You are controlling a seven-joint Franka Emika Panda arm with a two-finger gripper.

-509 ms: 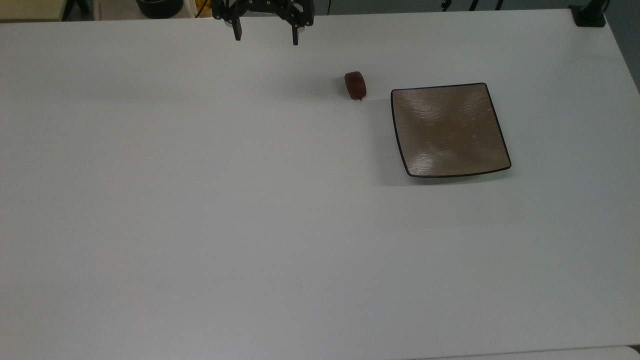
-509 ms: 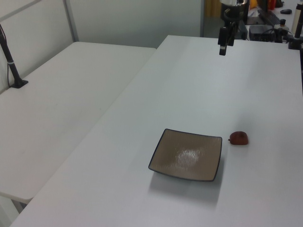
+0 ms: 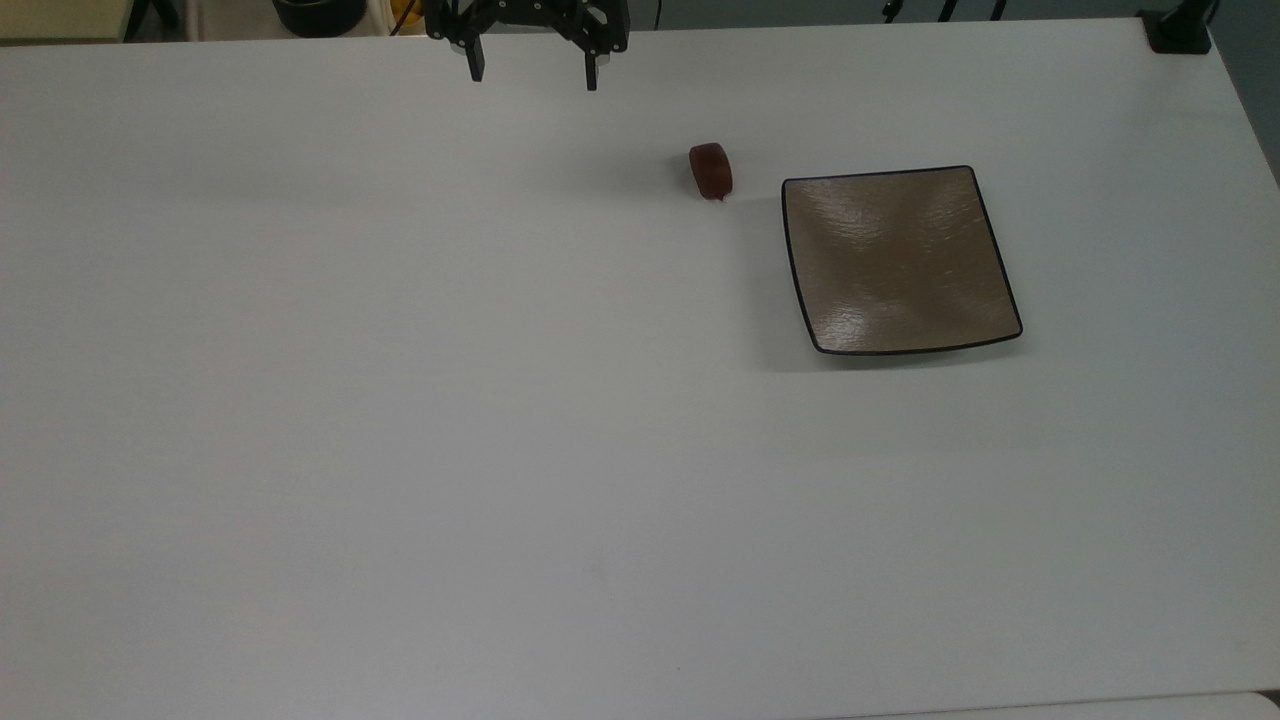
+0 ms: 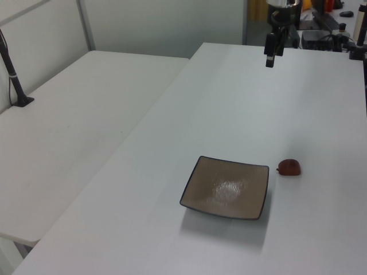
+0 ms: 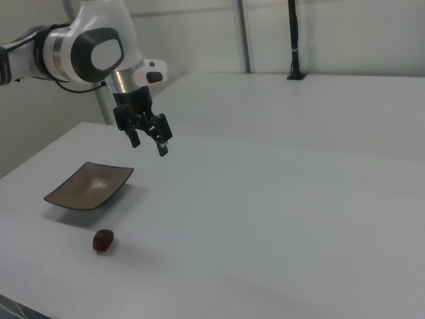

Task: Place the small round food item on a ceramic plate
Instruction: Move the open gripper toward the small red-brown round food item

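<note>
Small red-brown food lump just beside empty sq. plate

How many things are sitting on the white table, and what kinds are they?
Small round food items: 1, the dark reddish-brown lump
Ceramic plates: 1, the square tan-brown plate, with nothing on it
Total: 2 things on the table. The open end effector hangs above it, holding nothing.
</note>
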